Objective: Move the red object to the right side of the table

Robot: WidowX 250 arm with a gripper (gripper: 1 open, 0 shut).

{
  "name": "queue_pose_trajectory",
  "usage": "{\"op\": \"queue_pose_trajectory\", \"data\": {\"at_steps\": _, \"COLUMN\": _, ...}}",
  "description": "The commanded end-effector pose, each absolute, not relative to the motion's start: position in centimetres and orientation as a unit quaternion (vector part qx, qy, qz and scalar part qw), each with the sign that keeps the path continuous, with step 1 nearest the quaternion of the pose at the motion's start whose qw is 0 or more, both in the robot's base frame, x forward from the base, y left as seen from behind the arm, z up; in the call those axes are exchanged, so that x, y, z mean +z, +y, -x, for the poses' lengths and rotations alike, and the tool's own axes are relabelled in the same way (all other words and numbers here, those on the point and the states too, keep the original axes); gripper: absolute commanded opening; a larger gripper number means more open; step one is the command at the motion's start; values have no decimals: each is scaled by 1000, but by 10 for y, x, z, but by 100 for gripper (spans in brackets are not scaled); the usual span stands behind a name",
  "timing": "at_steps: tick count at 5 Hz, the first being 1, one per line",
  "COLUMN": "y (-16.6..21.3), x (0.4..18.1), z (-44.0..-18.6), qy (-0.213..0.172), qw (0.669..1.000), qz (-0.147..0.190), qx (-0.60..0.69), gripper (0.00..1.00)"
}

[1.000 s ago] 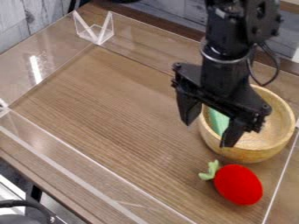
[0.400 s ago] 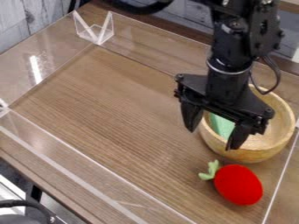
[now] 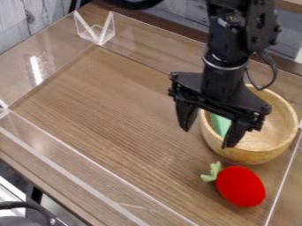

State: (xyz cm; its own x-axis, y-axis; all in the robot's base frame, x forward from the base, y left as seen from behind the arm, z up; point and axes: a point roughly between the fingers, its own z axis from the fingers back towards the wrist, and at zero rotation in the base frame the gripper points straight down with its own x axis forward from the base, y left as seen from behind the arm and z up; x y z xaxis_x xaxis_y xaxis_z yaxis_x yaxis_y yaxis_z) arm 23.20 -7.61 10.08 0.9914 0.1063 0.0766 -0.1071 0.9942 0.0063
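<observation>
The red object (image 3: pixel 241 185), a small rounded plush strawberry with a green leafy top, lies on the brown wood-grain table (image 3: pixel 112 106) near its front right corner. My black gripper (image 3: pixel 207 131) hangs pointing down over the table, above and slightly left of the strawberry, in front of the wooden bowl. Its two fingers stand wide apart with nothing between them. The gripper is clear of the strawberry.
A round light wooden bowl (image 3: pixel 275 131) with a green block (image 3: pixel 222 120) in it sits at the right, partly behind the gripper. Low clear acrylic walls (image 3: pixel 48 150) border the table, with a clear stand (image 3: pixel 94 29) at the back left.
The gripper has rolled a little about its vertical axis and edged slightly left; its fingers stay wide apart. The strawberry and bowl have not moved.
</observation>
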Motion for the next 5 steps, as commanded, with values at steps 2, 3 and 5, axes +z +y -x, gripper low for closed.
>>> {"op": "queue_pose_trajectory", "data": {"at_steps": 2, "y": -82, "x": 113, "z": -237, "qy": -59, "qw": 992, "qz": 7, "qx": 114, "gripper": 100}}
{"op": "queue_pose_trajectory", "data": {"at_steps": 3, "y": -87, "x": 112, "z": -236, "qy": -57, "qw": 990, "qz": 10, "qx": 130, "gripper": 100}}
{"op": "queue_pose_trajectory", "data": {"at_steps": 5, "y": -82, "x": 104, "z": -243, "qy": -53, "qw": 998, "qz": 19, "qx": 22, "gripper": 100}}
